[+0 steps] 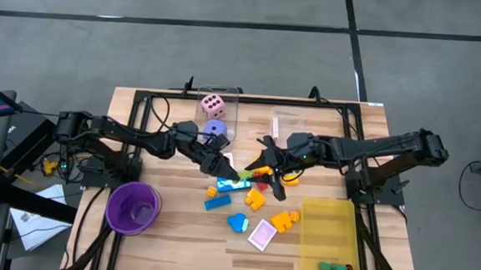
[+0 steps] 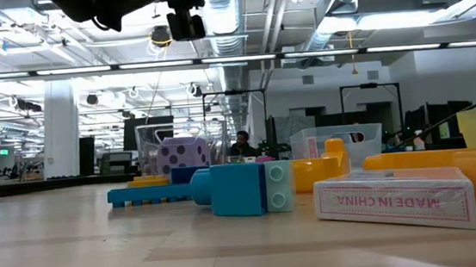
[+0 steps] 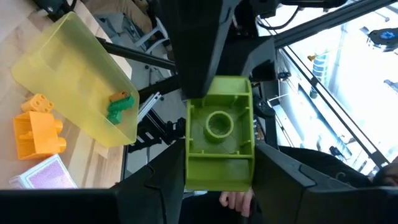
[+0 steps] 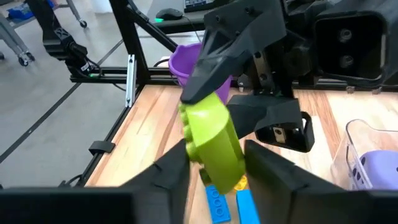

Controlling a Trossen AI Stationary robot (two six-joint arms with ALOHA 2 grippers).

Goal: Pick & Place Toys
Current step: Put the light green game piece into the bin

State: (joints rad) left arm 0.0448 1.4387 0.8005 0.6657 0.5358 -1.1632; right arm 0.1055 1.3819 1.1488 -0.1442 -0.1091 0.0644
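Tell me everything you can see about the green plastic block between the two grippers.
The lime-green plastic block is a hollow, glossy building brick; the left wrist view shows its open underside with a round tube inside and thin walls. It hangs above the wooden table, over the scattered toys, at the table's middle. The left gripper has its dark fingers on two opposite sides, and the right gripper flanks it from the other direction, fingers closing in. In the right wrist view it sits tilted.

Count: two dice (image 1: 214,106) (image 1: 215,128); one purple cup (image 1: 133,207); one yellow tray (image 1: 328,231); one pink-white card (image 1: 263,235); one lime-green block (image 3: 219,132).
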